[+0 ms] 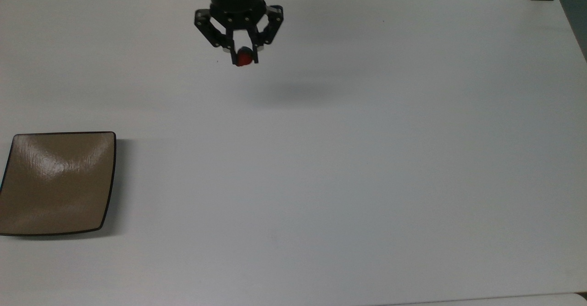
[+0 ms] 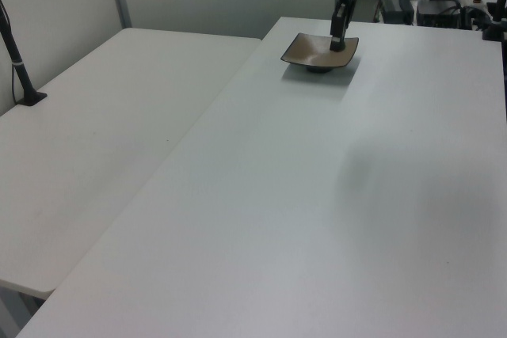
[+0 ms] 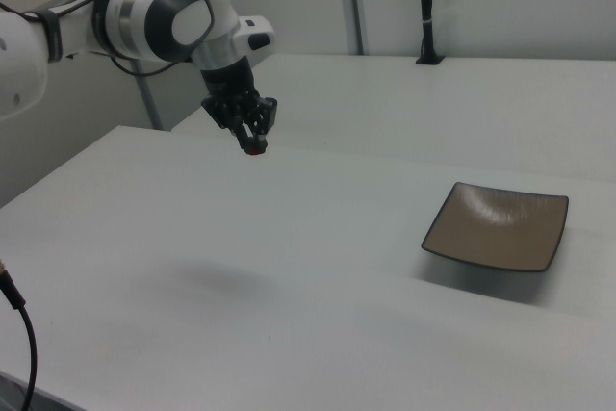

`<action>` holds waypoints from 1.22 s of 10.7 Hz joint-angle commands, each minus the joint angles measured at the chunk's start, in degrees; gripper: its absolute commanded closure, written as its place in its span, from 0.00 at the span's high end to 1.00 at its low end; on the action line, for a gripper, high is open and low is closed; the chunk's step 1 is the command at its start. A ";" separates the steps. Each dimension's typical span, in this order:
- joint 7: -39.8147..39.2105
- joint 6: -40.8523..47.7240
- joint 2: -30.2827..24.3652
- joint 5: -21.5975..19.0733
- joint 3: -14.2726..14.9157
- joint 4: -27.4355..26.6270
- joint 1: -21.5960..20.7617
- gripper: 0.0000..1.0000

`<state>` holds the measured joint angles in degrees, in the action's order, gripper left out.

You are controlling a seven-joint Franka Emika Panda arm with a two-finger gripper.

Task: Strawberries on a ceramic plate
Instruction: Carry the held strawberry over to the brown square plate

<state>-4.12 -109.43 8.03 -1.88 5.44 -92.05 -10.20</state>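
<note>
Pinching the small red strawberry (image 1: 244, 58) between its black fingertips, the hand (image 1: 245, 57) hangs high above the smooth white tabletop (image 1: 348, 159), casting a soft shadow below. Well away from the hand, toward the top view's lower left, sits the square, glossy tan-brown ceramic plate (image 1: 55, 182) with dark rim and upturned corners.

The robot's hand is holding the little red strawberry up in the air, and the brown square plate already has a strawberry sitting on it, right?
Not quite. The hand does hold the strawberry up in the air, but the brown square plate has nothing on it. The top view shows its glossy surface bare, and the right view shows the same plate with no strawberry sitting on it.
</note>
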 commanded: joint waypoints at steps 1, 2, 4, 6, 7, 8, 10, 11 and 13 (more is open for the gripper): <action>-8.16 4.75 -0.65 -2.68 3.16 1.69 2.28 0.10; -11.23 4.67 -0.56 -3.04 3.87 1.87 3.60 0.10; -16.34 4.06 -0.04 -3.31 7.46 1.87 4.14 0.10; -21.43 2.40 0.92 -5.32 10.98 1.87 5.45 0.10; -24.33 0.91 1.80 -6.98 11.60 1.87 7.46 0.10; -26.10 -1.20 2.94 -8.56 11.61 1.96 9.57 0.10; -28.22 -7.25 5.22 -9.37 11.61 1.96 12.39 0.10; -28.75 -10.50 6.80 -9.46 11.61 1.96 13.18 0.10; -28.93 -19.02 10.58 -10.42 11.52 1.96 14.85 0.10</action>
<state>-31.43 -121.33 15.09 -10.06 16.92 -90.67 3.55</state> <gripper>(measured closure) 0.661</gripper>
